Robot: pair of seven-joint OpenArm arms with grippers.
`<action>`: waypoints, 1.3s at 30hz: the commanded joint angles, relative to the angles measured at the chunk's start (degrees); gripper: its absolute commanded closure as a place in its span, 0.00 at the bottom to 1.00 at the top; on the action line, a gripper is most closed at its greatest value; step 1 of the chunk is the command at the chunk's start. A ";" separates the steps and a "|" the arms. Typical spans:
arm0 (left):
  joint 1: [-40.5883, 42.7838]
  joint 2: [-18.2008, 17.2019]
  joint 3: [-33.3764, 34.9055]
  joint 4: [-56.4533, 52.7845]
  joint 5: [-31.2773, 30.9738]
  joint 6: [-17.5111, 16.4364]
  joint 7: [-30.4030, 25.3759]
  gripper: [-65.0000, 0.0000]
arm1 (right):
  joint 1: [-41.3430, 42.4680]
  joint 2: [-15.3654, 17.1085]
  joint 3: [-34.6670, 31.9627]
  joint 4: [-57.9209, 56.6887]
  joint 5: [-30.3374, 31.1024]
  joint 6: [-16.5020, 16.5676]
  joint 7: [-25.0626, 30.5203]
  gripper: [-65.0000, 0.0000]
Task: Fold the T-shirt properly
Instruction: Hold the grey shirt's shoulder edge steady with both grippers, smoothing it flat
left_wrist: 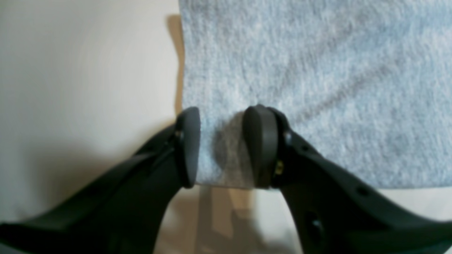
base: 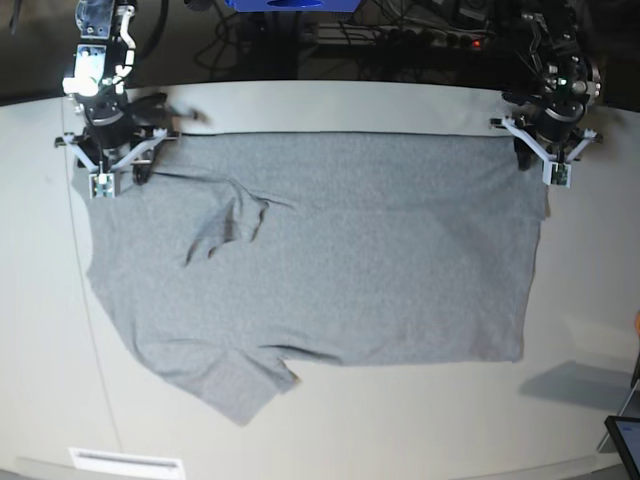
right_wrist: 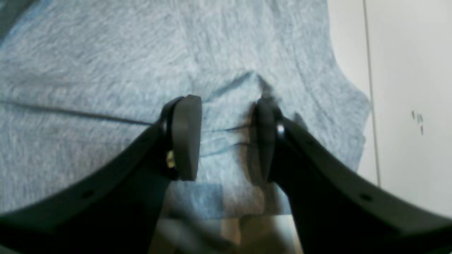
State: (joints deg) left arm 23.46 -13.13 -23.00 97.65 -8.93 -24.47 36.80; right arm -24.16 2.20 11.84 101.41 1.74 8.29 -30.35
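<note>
The heather-grey T-shirt (base: 350, 260) lies spread flat on the pale table (base: 330, 100), plain side up, with no lettering showing. One sleeve (base: 235, 385) points toward the front left. My left gripper (base: 548, 160) is at the shirt's far right corner. In the left wrist view the gripper (left_wrist: 222, 116) is open, its pads straddling that corner of the shirt (left_wrist: 317, 70). My right gripper (base: 118, 165) is at the far left corner. In the right wrist view it (right_wrist: 226, 106) is open, with a small raised ridge of the shirt (right_wrist: 106, 70) between the pads.
A raised wrinkle (base: 230, 225) sits in the cloth's upper left part. A white label (base: 125, 462) lies at the table's front left edge. A dark tablet corner (base: 625, 435) shows at the front right. Cables and equipment run behind the table's back edge.
</note>
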 commanded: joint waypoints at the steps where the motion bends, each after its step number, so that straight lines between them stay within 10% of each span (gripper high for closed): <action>1: 0.93 -0.46 -0.25 1.21 1.41 -0.10 1.93 0.63 | -1.11 0.31 0.16 -0.17 -0.99 0.01 -3.54 0.61; 39: 7.79 -0.28 -0.25 2.53 0.97 -0.10 -2.73 0.63 | -5.68 0.13 0.25 5.54 -0.99 0.01 -3.72 0.61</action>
State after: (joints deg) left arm 30.52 -13.02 -23.11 99.85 -8.86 -24.21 31.68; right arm -29.43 2.17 11.84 106.41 1.45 8.34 -32.47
